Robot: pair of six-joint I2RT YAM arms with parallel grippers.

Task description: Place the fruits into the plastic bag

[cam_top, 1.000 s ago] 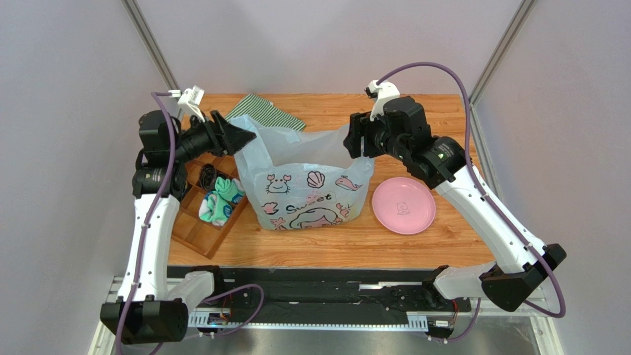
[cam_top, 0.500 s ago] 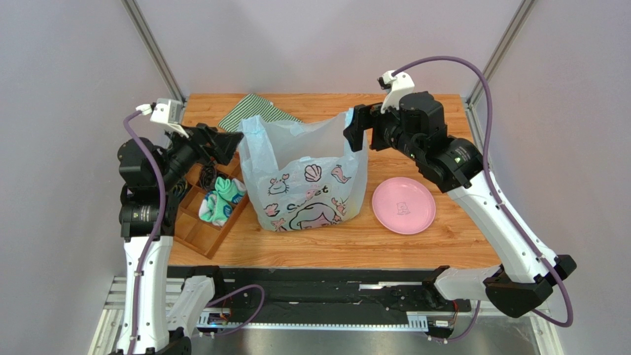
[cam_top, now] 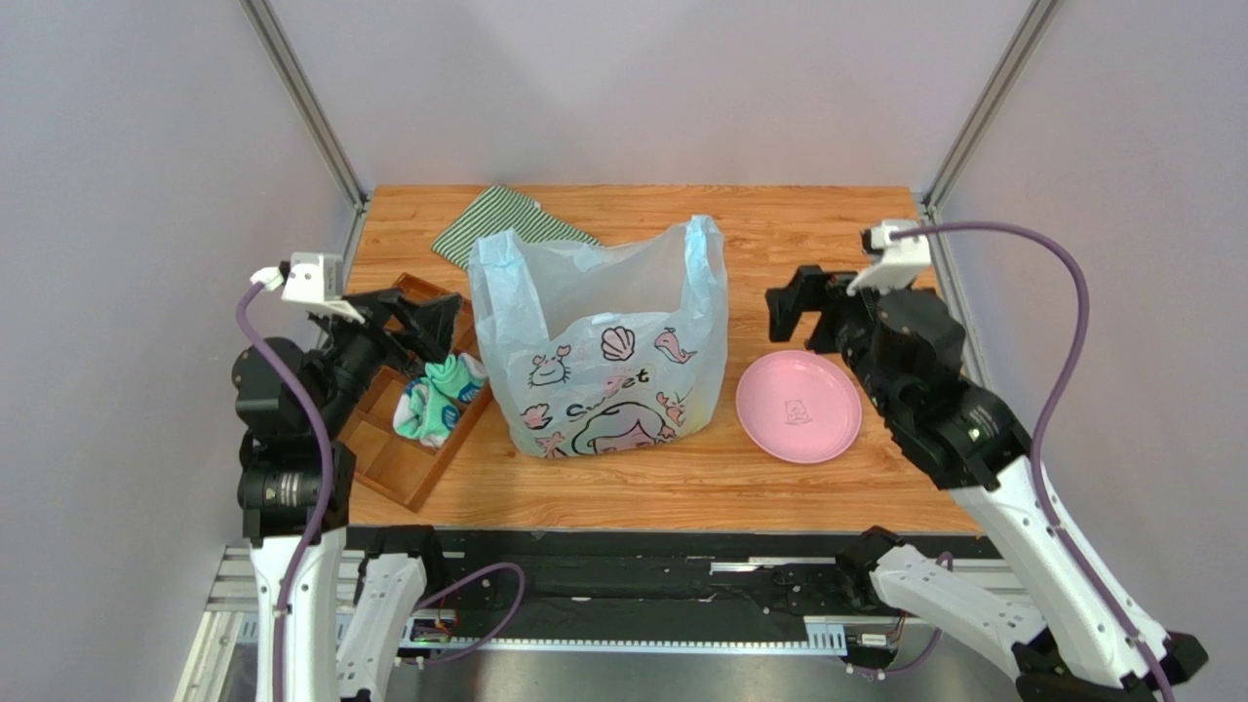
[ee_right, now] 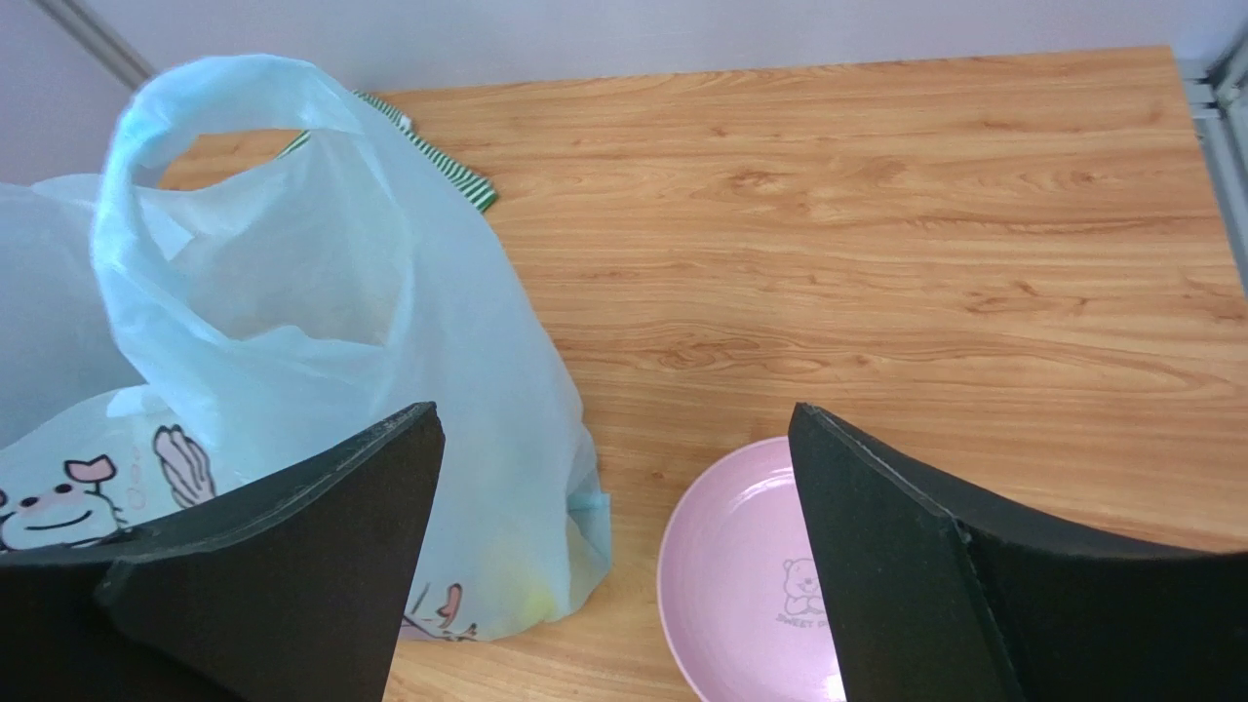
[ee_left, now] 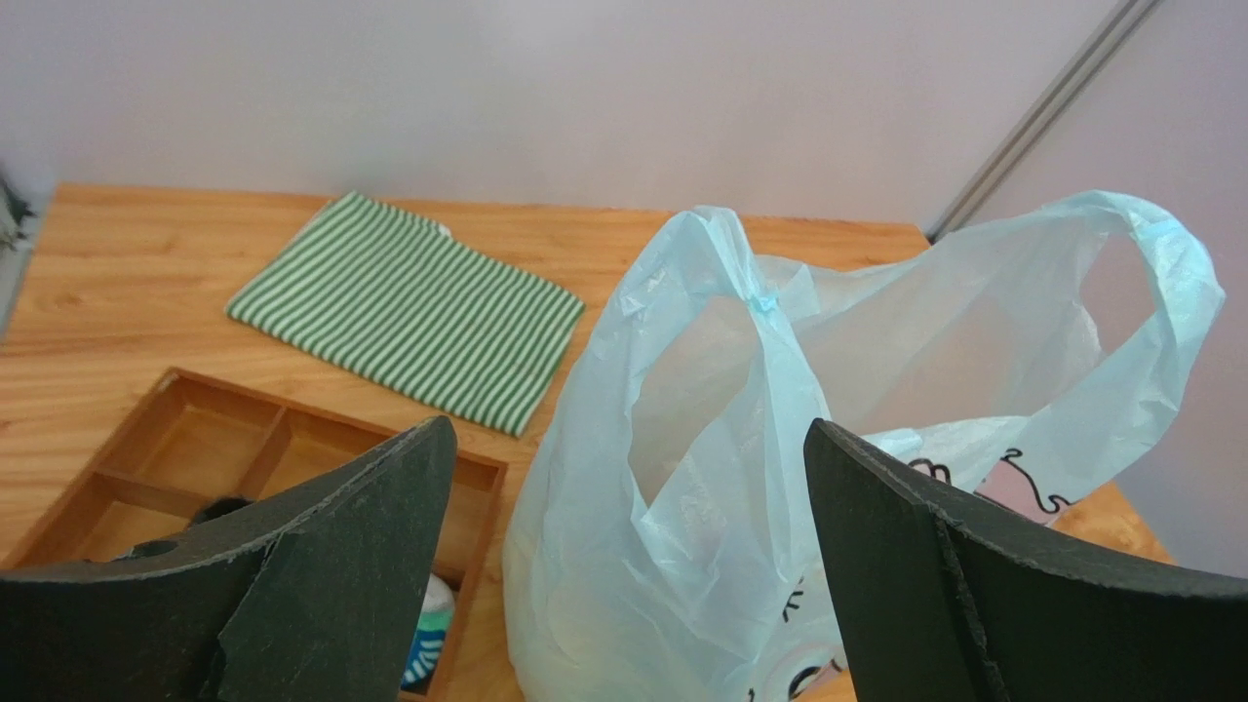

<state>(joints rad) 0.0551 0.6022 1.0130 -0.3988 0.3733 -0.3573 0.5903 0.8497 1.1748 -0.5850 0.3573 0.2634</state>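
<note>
The top external view looks steeply down from above the near edge and covers the whole table (cam_top: 791, 220). The left wrist view sits at the left and faces far and right, close to the plastic bag (ee_left: 689, 483). The right wrist view sits at the right and faces far and left, tilted down. All three views share the bag. The top and right wrist views also share the pink plate (ee_right: 733, 585).
</note>
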